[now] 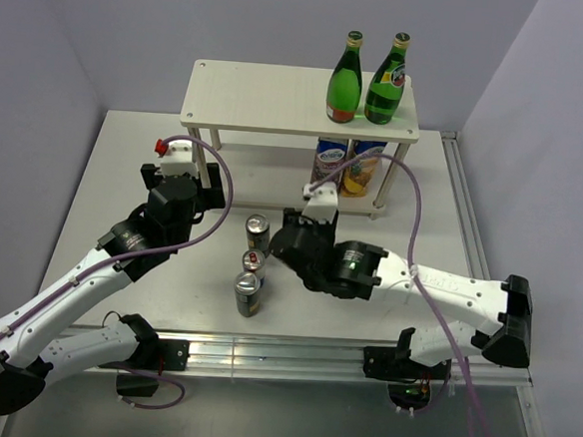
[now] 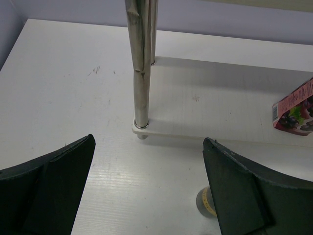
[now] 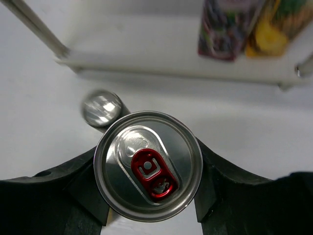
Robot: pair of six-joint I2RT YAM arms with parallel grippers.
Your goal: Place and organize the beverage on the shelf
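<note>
The shelf (image 1: 270, 97) stands at the back, with two green bottles (image 1: 366, 79) upright on the right of its top board. Two colourful drinks (image 1: 347, 167) stand on the lower board. Three cans stand in a row on the table: a far can (image 1: 258, 231), a red-tab can (image 1: 253, 264) and a near can (image 1: 247, 293). My right gripper (image 1: 271, 257) is shut on another red-tab can (image 3: 146, 164), with a finger (image 3: 73, 196) against each side. My left gripper (image 1: 212, 181) is open and empty, facing the shelf's left front leg (image 2: 142, 73).
In the right wrist view the far can (image 3: 101, 107) stands just beyond the held one, before the lower board (image 3: 161, 61). In the left wrist view a can (image 2: 204, 201) shows behind my right finger. Grey walls close in the back and sides.
</note>
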